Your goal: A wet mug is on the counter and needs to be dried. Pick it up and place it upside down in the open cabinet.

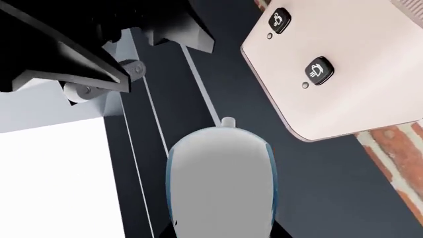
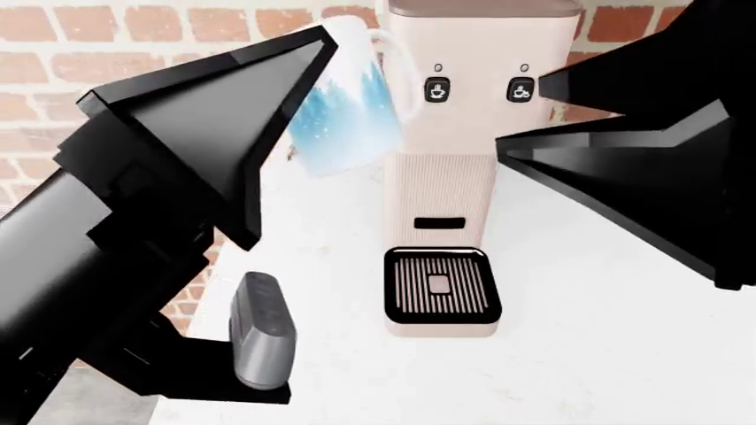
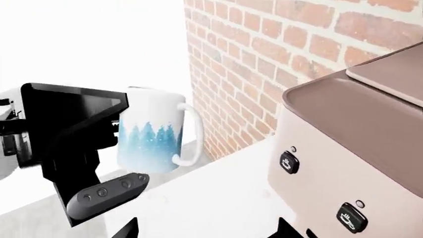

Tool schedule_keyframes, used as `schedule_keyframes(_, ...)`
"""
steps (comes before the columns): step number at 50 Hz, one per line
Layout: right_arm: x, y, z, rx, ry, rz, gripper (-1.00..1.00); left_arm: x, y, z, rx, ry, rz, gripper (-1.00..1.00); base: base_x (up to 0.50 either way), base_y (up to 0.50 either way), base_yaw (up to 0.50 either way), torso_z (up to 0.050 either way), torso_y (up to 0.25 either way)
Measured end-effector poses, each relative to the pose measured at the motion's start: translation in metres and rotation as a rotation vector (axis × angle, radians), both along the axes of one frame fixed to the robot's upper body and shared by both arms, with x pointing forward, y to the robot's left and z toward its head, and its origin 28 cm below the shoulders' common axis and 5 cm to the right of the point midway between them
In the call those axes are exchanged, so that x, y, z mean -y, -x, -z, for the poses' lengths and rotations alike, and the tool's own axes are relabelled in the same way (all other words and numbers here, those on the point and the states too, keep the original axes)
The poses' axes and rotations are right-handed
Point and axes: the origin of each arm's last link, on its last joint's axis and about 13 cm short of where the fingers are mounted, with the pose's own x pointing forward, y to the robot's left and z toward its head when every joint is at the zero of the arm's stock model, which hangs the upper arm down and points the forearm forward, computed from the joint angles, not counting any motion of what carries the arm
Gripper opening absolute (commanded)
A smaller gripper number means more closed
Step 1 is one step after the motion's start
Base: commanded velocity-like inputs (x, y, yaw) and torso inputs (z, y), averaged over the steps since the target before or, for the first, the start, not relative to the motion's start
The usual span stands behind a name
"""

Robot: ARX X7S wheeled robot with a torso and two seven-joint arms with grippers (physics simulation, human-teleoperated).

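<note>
The left claw (image 3: 126,148) pinches the mug (image 2: 343,106) and holds it in the air above the bench (image 2: 590,354), just beside the upper part of the coffee machine (image 2: 455,177), on the left arm's side of it. The mug is tilted, its handle (image 3: 191,136) turned toward the machine's two buttons (image 2: 521,88). A brick wall (image 3: 264,64) stands behind the machine. The right arm (image 2: 644,168) hangs on the machine's other side; its claw is spread.
</note>
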Motion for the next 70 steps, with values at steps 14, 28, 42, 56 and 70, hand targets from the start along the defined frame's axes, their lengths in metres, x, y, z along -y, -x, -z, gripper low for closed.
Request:
schedule_keyframes(14, -0.015, -0.002, -0.007, -0.019, 0.013, -0.101, 1.0, 0.003, 0.004, -0.001, 0.04, -0.012, 0.027, -1.0, 0.0, 0.0, 0.0, 0.0, 0.0)
schedule_keyframes(28, -0.029, -0.004, -0.014, -0.021, 0.033, -0.159, 1.0, 0.005, 0.009, -0.002, 0.061, -0.016, 0.044, -1.0, 0.0, 0.0, 0.0, 0.0, 0.0)
schedule_keyframes(42, -0.037, -0.004, -0.021, -0.031, 0.056, -0.2, 1.0, 0.004, 0.01, 0.001, 0.071, -0.021, 0.048, -1.0, 0.0, 0.0, 0.0, 0.0, 0.001)
schedule_keyframes(56, -0.043, -0.005, -0.022, -0.031, 0.064, -0.226, 1.0, 0.004, 0.014, 0.001, 0.082, -0.018, 0.055, -1.0, 0.0, 0.0, 0.0, 0.0, 0.0)
schedule_keyframes(70, -0.047, -0.011, -0.017, -0.031, 0.073, -0.234, 1.0, 0.003, 0.018, 0.0, 0.092, -0.012, 0.063, -1.0, 0.0, 0.0, 0.0, 0.0, 0.0)
